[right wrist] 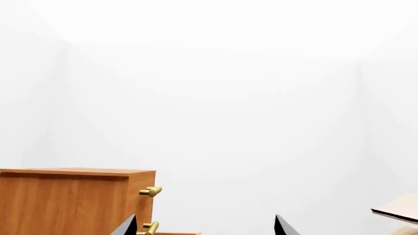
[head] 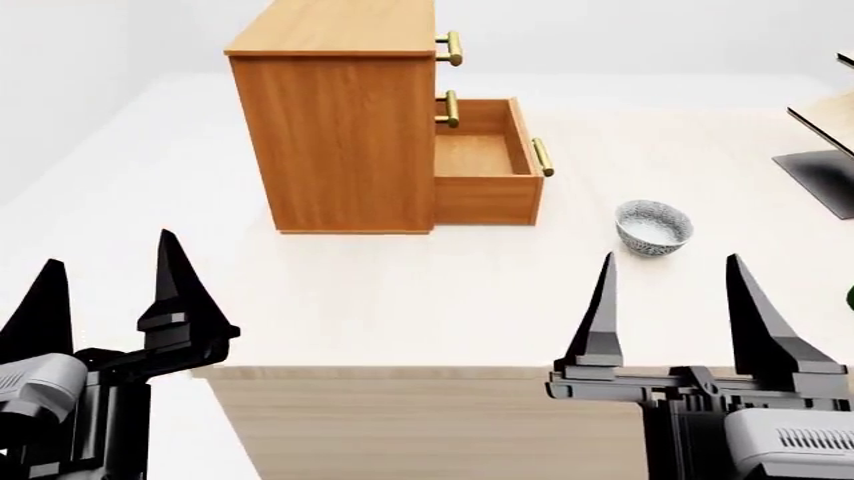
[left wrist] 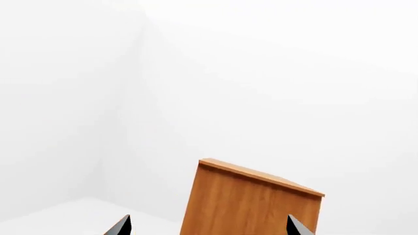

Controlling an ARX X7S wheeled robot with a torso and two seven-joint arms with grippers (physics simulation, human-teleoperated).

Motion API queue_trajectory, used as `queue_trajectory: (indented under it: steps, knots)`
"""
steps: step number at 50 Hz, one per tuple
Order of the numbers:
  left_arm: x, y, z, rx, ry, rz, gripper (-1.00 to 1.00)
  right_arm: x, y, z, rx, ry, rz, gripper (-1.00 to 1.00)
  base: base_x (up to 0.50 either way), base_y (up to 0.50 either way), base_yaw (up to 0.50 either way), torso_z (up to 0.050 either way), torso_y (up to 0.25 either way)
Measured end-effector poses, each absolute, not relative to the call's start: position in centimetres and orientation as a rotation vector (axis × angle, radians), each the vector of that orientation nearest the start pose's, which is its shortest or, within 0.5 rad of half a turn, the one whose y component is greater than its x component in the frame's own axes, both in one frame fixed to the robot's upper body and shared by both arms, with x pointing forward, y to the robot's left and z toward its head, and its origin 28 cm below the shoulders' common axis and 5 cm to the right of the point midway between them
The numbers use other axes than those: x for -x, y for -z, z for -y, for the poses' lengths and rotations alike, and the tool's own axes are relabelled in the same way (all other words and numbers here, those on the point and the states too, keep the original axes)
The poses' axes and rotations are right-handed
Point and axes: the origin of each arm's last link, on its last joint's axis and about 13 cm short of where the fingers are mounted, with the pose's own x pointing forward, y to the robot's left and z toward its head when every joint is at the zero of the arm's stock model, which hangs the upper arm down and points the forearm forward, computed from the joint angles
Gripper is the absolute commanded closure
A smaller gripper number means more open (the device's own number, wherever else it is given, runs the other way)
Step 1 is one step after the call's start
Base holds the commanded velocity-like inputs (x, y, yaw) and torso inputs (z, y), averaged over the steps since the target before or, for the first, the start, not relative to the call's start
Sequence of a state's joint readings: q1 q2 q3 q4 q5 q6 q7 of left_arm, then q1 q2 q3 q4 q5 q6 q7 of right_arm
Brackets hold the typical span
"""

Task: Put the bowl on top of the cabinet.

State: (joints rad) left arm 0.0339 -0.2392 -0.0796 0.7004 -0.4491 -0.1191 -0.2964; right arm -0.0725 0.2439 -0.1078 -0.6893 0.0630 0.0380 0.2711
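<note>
While the bowl (head: 654, 226) sits beside the cabinet (head: 350, 120), I see both end effectors, left (head: 110, 290) and right (head: 671, 300), spread and empty, bodies cropped.

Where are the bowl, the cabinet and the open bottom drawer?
bowl (head: 654, 226): head view, on its speckled inside.
cabinet (head: 350, 140): head view, on the plain side panel.
bottom drawer (head: 475, 157): head view, on the bare floor inside the pulled-out drawer.
</note>
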Motion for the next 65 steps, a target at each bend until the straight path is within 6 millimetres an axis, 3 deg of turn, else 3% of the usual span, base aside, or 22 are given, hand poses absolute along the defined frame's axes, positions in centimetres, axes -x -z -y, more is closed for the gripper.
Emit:
queue_trajectory:
  steps: [65]
  knots:
    - [-18.12,-14.94,-23.69,0.245,-0.11,0.502,-1.0,-17.47,-13.89,10.74,0.041,0.055,0.581,-1.0,0.23,0.0,0.0,0.0,0.0]
